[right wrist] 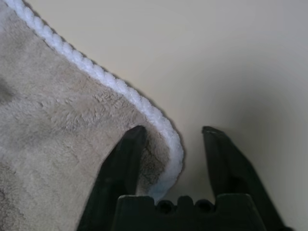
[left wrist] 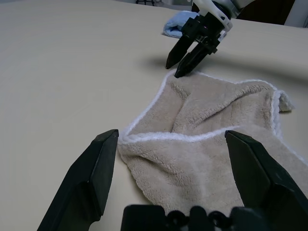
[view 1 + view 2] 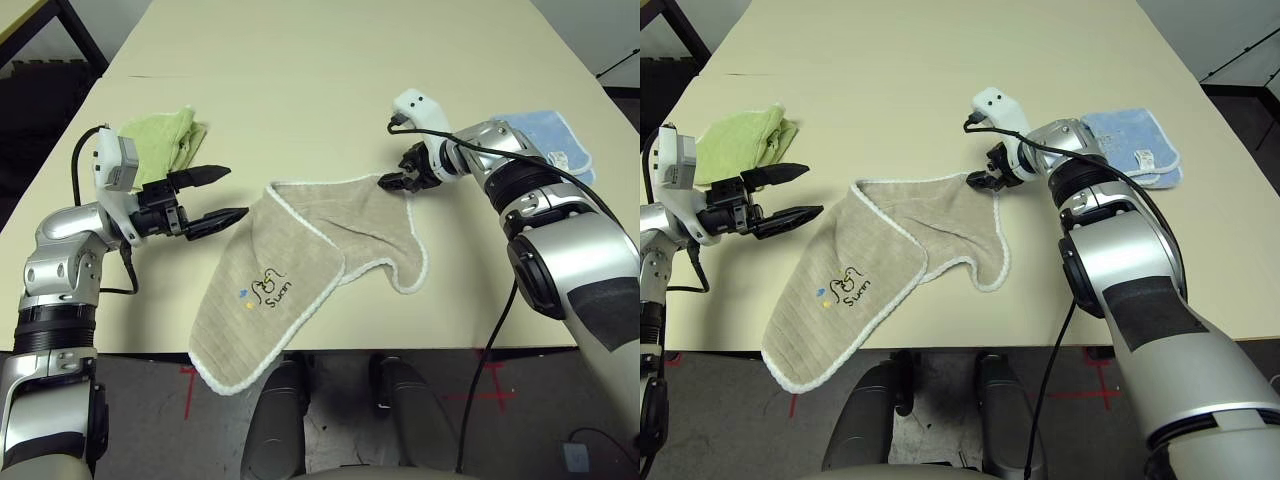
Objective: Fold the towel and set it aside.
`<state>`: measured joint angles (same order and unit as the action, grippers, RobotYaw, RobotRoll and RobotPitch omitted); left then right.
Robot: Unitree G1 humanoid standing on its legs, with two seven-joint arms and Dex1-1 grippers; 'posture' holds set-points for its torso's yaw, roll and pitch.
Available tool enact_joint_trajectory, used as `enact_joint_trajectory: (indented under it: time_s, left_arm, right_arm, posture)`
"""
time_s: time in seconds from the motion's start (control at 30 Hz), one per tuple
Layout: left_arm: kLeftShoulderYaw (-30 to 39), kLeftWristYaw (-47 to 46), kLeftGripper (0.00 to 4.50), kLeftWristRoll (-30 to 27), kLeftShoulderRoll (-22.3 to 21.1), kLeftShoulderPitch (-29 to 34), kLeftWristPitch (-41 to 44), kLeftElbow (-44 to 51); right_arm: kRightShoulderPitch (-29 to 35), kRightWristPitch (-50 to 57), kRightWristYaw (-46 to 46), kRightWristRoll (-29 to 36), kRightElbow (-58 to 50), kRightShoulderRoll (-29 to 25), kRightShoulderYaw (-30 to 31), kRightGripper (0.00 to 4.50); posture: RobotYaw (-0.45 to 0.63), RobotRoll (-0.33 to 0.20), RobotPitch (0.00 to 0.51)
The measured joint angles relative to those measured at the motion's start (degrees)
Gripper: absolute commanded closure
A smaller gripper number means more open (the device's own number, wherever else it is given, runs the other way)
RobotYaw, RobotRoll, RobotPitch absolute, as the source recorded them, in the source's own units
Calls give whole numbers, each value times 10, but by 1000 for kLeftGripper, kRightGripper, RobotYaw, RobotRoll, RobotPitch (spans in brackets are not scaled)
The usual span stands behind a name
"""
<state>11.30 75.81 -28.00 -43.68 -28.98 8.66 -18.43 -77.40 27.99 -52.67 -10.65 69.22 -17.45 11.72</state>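
Observation:
The beige towel with white edging lies crumpled on the table, logo side up. Its near corner hangs over the front edge. My right gripper is down at the towel's far corner. In the right wrist view its fingers are partly closed around the white edging; one rests on the cloth, and a gap remains beside the other. My left gripper hovers just left of the towel's left corner, wide open and holding nothing, with that corner lying between and ahead of its fingertips.
A lime-green towel sits bunched behind my left gripper. A folded light blue towel lies at the right, behind my right forearm. The table stretches far back, and its front edge runs close below the beige towel.

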Motion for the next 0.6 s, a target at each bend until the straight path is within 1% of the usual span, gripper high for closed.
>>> enact_joint_trajectory:
  time_s: [0.13,0.17,0.33,0.47,0.6]
  left_arm:
    - [0,2,0,0,0,0,0,0]
    - [0,2,0,0,0,0,1,0]
    - [0,3,0,0,0,0,3,0]
    - [2,3,0,0,-1,0,3,-2]
    - [10,-6,0,0,0,-1,0,-11]
  right_arm:
    - [-1,-5,-6,-6,1,-2,5,4334]
    - [-1,-5,-8,-7,1,-2,5,4422]
    - [-1,-4,-14,-7,1,-4,3,4422]
    - [1,3,-8,13,1,-8,-25,4422]
    - [33,-74,6,47,-15,-22,-71,4422]
  posture:
    - [22,0,263]
    - [22,0,263]
    - [20,0,261]
    - [5,0,251]
    - [11,0,234]
